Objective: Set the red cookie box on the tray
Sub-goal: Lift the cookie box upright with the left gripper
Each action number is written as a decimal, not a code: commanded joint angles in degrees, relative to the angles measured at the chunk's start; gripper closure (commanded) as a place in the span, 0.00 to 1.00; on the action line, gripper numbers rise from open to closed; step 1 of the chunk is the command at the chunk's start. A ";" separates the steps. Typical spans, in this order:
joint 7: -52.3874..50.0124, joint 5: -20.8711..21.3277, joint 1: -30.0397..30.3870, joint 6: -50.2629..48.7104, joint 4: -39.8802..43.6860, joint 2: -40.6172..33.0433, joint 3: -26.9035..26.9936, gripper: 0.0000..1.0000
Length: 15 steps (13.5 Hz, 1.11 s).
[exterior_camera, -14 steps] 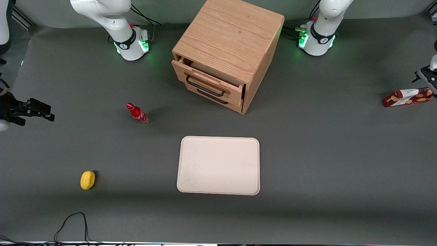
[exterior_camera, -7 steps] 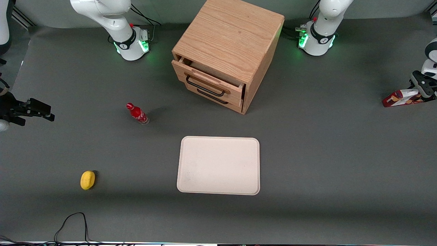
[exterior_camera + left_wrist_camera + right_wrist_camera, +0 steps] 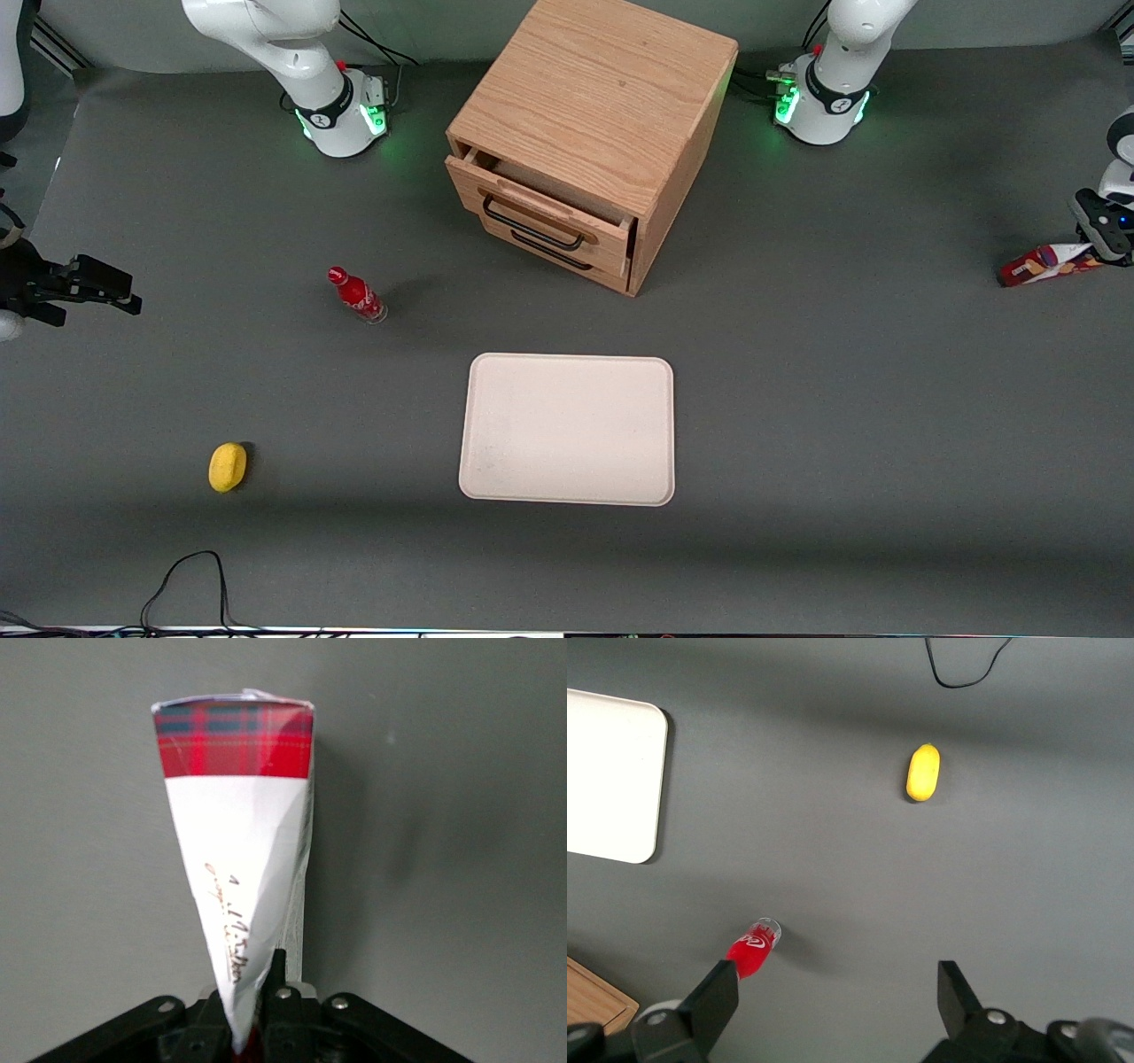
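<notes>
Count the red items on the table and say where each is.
2. The red cookie box lies at the working arm's end, with the gripper at it. A small red bottle stands toward the parked arm's end.

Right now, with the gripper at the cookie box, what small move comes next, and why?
Probably a short straight lift. The gripper looks shut on one end of the red cookie box, which lies toward the working arm's end of the table, well away from the tray. Clearing the surface first seems wise before carrying it sideways toward the tray.

Grey table (image 3: 842, 399) with tray (image 3: 567, 430), wooden cabinet (image 3: 602, 97), red bottle (image 3: 356, 294), yellow object (image 3: 228, 466), red cookie box (image 3: 1045, 265); hand (image 3: 1100, 255) on box's end.
</notes>
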 commanded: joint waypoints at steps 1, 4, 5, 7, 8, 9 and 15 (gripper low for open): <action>-2.61 0.01 -5.39 -15.16 10.79 -0.93 0.35 1.00; -6.30 0.01 -9.71 -29.07 22.06 -1.02 0.35 1.00; -7.53 0.27 -11.37 -33.38 25.83 -1.11 0.35 1.00; -9.21 0.71 -14.54 -41.29 32.34 -2.16 0.44 1.00; -10.78 0.71 -16.03 -44.64 35.68 -2.43 0.35 1.00; -12.89 0.71 -17.79 -48.67 39.37 -2.43 0.35 1.00; -39.93 1.07 -31.66 -65.39 51.61 -2.34 0.18 1.00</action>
